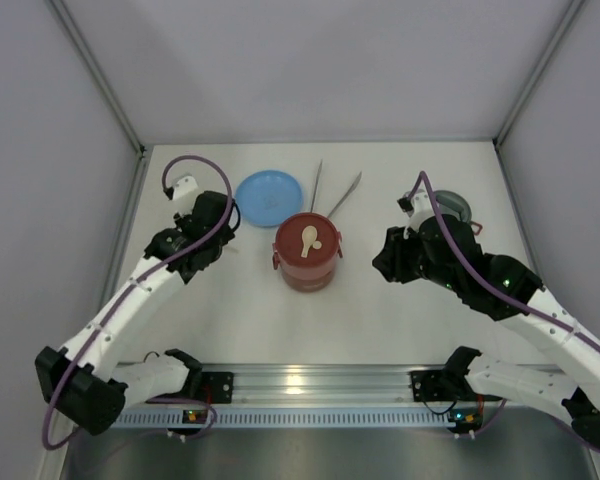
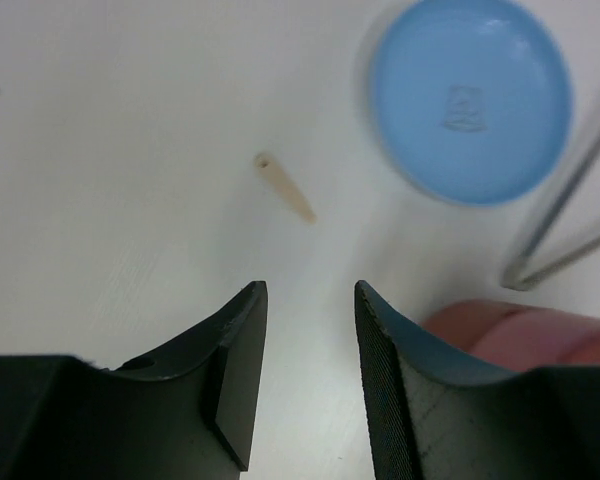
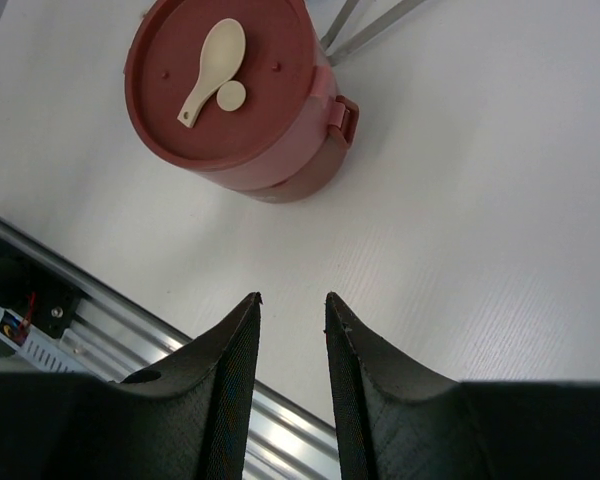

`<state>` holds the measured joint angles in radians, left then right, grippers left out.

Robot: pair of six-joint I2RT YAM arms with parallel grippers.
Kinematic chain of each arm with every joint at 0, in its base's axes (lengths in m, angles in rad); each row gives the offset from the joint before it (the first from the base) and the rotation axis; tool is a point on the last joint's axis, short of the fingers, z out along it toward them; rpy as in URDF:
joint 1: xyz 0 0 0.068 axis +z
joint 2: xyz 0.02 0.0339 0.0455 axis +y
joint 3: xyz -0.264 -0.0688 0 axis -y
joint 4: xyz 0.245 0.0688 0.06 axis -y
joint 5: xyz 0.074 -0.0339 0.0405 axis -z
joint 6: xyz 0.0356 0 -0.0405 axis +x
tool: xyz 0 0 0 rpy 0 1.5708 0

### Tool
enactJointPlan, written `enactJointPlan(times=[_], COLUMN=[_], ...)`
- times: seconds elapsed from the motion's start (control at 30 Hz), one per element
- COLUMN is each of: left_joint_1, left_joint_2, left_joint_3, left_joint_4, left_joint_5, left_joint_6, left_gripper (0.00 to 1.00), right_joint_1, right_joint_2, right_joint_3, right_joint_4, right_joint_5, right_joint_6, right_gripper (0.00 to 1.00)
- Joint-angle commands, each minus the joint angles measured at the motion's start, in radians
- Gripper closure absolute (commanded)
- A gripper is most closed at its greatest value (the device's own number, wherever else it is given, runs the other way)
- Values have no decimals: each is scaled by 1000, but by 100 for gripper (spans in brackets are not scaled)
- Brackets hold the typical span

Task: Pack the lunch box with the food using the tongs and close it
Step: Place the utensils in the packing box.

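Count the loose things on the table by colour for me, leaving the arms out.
Blue: 1, plate
Red: 1, lunch box
Silver: 1, tongs
Grey: 1, lid, partly hidden
Beige: 3, spoon on the lunch box, round piece beside it, small stick lying apart
Total: 7

Robotics lab cell: plain grey panel walls (image 1: 310, 60), white table (image 1: 240, 320), aluminium rail (image 1: 310, 381) carrying arm bases (image 1: 185, 372).
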<state>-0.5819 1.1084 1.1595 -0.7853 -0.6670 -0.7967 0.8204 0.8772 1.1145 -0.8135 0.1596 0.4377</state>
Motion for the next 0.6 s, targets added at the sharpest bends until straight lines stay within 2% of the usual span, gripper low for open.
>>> enactJointPlan(times=[0.0,0.3,0.57], left_joint_1=[156,258,318], left_joint_2=[51,326,540], left_joint_3=[-133,-150,-104], left_joint_4=[153,311,353], left_joint_5=[168,222,230], left_joint_6=[-42,-160,-233], left_gripper=[55,56,59], right_joint_1=[-6,-6,-9], right_joint_2=[0,5,-12], right_joint_3=[39,36,22], right_joint_4=[10,13,8], right_joint_5=[-17,-29,-29], right_joint_6=[-2,-2,-1], right_gripper=[68,68,68])
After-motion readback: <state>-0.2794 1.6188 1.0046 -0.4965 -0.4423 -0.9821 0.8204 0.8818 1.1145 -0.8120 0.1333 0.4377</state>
